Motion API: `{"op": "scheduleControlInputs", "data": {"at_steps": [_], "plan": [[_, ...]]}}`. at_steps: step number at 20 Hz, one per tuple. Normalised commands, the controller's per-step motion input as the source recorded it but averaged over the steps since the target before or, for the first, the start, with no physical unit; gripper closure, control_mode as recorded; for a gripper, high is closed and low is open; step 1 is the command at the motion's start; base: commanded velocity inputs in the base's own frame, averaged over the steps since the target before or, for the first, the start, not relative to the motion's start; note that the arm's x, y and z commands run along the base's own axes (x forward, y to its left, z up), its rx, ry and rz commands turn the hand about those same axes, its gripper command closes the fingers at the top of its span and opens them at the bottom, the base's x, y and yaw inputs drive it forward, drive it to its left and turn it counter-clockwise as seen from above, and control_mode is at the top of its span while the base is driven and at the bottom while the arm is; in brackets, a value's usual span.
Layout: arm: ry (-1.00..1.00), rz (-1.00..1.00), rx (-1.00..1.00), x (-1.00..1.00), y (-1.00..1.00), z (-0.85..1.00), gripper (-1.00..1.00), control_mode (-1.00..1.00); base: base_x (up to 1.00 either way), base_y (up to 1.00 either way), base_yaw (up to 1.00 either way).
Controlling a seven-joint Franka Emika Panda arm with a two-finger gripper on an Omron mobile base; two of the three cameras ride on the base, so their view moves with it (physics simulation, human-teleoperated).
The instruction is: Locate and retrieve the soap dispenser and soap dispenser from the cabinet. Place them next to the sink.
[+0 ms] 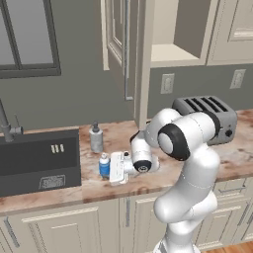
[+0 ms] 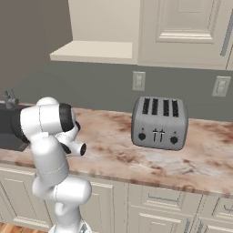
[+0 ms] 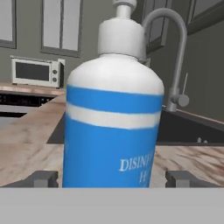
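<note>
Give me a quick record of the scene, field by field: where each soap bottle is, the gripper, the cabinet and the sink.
blue soap dispenser: upright on the counter, right of the sink, between the fingertips
grey soap dispenser: upright on the counter, behind the blue one
gripper: open, around the blue bottle, jaws clear of it
cabinet: door open, visible shelf bare
toaster: on the counter to the right
</note>
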Motion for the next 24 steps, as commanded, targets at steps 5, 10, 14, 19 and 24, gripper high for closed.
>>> {"op": "scheduleControlInputs", "data": {"at_steps": [5, 10, 14, 19, 24], "plan": [[0.11, 0.00, 0.00, -0.06, -0.16, 0.26, -1.00, -1.00, 0.00, 0.00, 0.00], [0.08, 0.00, -0.01, 0.00, -0.24, 0.25, -1.00, -1.00, 0.00, 0.00, 0.00], [-0.03, 0.00, -0.08, 0.01, -0.21, 0.05, -1.00, -1.00, 0.00, 0.00, 0.00], [-0.18, 0.00, -0.12, -0.19, -0.33, 0.00, -1.00, -1.00, 0.00, 0.00, 0.00], [-0.10, 0.00, -0.11, -0.25, -0.37, 0.16, -1.00, -1.00, 0.00, 0.00, 0.00]]}}
